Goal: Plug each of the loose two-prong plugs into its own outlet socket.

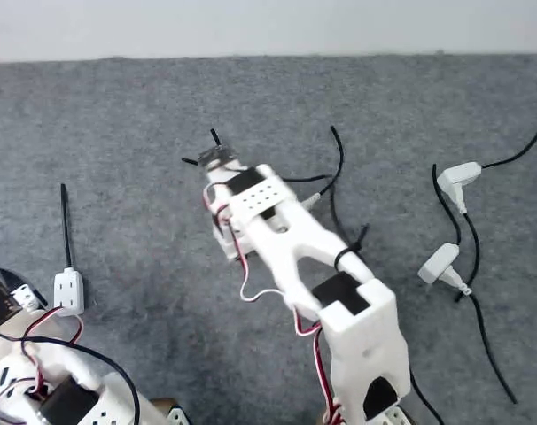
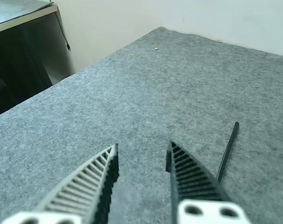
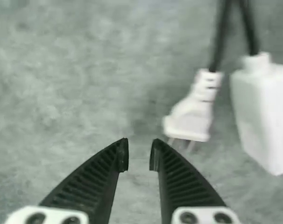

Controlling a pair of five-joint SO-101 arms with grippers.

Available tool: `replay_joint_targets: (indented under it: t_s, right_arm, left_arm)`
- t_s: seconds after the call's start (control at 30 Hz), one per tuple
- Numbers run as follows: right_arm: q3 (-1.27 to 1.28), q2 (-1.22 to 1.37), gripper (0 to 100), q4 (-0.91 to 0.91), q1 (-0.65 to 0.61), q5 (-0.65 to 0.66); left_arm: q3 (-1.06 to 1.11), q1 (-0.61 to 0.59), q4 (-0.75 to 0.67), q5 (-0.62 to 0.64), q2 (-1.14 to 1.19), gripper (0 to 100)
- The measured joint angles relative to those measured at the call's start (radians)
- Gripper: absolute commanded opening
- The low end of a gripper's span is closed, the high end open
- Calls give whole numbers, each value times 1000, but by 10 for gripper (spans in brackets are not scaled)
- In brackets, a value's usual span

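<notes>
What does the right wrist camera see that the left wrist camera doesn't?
Right wrist view: a loose white plug and a white outlet block beside it, just past the right gripper. Left wrist view: a black cord end ahead of the left gripper, plus dark furniture beyond the grey felt table. Shared: that felt and open black fingers.

Overhead looks down; wrists close; plug point(image 3: 190, 116) perhaps shared.

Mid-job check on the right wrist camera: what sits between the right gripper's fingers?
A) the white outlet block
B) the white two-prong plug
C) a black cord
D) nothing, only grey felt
D: the right gripper has only grey felt tabletop in the gap between its fingers; the white two-prong plug lies beyond the tips, beside the white outlet block.
</notes>
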Motion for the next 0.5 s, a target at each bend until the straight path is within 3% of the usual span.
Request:
replay_joint_targets:
  t_s: [0.5]
  right_arm:
    - [-68, -8, 109, -8, 103, 32]
  left_arm:
    - [0, 0, 0, 0, 0, 162]
